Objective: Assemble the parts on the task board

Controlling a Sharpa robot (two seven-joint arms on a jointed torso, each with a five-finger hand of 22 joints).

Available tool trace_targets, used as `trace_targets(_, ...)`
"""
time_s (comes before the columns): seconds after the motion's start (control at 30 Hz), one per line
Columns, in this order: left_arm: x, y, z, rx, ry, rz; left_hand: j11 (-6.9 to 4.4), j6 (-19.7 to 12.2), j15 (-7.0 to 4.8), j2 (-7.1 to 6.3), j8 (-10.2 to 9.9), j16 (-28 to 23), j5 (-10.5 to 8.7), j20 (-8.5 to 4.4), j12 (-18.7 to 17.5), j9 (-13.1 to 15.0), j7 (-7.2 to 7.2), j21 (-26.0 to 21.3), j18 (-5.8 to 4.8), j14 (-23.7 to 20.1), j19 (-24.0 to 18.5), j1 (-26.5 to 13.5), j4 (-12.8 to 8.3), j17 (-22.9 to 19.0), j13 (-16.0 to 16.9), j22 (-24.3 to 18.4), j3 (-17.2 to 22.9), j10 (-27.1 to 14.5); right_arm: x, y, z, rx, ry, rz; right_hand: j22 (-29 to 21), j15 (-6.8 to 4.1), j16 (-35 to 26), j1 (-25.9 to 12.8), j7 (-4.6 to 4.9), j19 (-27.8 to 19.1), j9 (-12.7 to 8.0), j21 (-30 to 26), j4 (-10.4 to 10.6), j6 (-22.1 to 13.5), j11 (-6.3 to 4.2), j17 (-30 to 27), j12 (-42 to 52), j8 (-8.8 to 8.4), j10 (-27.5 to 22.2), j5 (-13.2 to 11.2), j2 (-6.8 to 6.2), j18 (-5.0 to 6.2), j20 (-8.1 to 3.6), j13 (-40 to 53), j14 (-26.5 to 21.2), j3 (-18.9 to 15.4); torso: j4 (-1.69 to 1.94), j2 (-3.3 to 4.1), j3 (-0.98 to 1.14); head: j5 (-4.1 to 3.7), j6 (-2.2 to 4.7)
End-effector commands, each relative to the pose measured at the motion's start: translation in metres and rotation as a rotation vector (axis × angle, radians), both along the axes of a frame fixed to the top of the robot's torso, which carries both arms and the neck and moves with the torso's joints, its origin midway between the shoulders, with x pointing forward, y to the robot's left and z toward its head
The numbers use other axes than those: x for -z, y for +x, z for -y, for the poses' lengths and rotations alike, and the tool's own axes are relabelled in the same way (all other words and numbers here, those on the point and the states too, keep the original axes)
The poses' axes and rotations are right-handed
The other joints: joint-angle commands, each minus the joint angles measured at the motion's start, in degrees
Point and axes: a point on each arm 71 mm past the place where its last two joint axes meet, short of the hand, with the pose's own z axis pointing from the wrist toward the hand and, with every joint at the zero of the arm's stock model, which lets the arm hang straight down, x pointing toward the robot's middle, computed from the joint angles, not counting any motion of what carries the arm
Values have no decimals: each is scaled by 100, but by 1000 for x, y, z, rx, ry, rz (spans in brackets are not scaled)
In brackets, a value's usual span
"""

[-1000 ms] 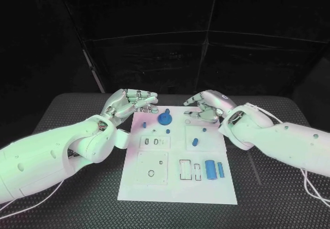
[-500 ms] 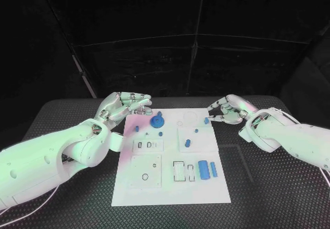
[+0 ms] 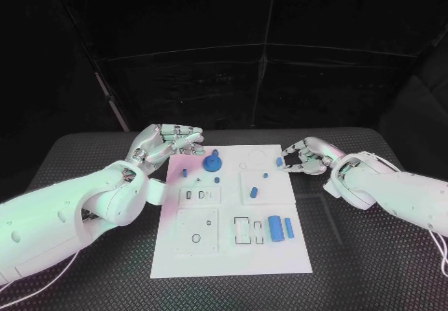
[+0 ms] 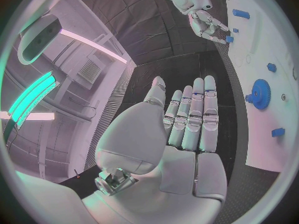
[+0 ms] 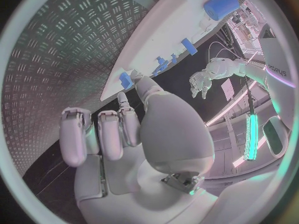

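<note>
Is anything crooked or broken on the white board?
Nothing looks broken. The board lies slightly turned on the table. Blue parts lie loose beside empty slots, which fits an unfinished assembly.

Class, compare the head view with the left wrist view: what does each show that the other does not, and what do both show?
Head view alone: the whole task board, with its near rows, among them the large blue cylinder and the slimmer blue bar beside it.
Left wrist view alone: the left hand from behind, fingers straight and apart, holding nothing.
Both: the blue gear at the board's far end and the right hand at the board's far right edge, open around a small blue part.
</note>
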Motion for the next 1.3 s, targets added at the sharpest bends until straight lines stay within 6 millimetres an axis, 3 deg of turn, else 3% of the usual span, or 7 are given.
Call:
trace_targets(0.03, -2, 0, 1, 13, -11, 11, 20, 6, 21, 57, -32, -36, 0, 6, -23, -6, 48, -33, 73, -18, -54, 14, -26, -7, -3, -8, 5, -16, 1, 2, -1, -1, -14, 1, 476, 35, -23, -12, -6, -23, -8, -22, -4, -48, 35, 420, -19, -26, -16, 25, 14, 102, 4, 513, 365, -46, -2, -3, -5, -3, -7)
trace_targets(0.53, -1, 1, 0, 9, -9, 9, 21, 6, 22, 59, -32, -38, 0, 7, -23, -6, 49, -39, 73, -18, -60, 14, -27, -7, -3, -8, 4, -16, 4, 6, -9, 7, 11, 1, 521, 62, 2, -103, 28, 15, 14, -9, 64, -69, 66, 482, 34, 17, 18, 23, 120, 92, 29, 555, 382, -116, -5, -3, 0, 18, -25)
trace_targets(1.07, 0, 1, -1, 6, -5, 4, 22, 5, 23, 61, -32, -42, 0, 8, -23, -6, 50, -46, 74, -18, -66, 14, -29, -8, -3, -7, 4, -17, 6, 9, -15, 7, 20, -10, 643, 33, 47, -76, -27, 108, 60, 32, 27, 397, 21, 586, 162, 200, 100, -82, 335, 66, 16, 667, 406, -118, 1, -9, -1, 0, -42)
trace_targets(1.3, 0, 1, -1, 6, -4, 3, 22, 5, 23, 61, -32, -42, 0, 8, -23, -6, 50, -46, 74, -18, -66, 14, -29, -8, -3, -7, 4, -17, 7, 10, -15, 11, 18, -16, 657, 27, 53, -77, -35, 118, 60, 37, 21, 438, 14, 600, 172, 211, 107, -90, 350, 63, 11, 677, 409, -113, -5, -7, -1, 10, -60)
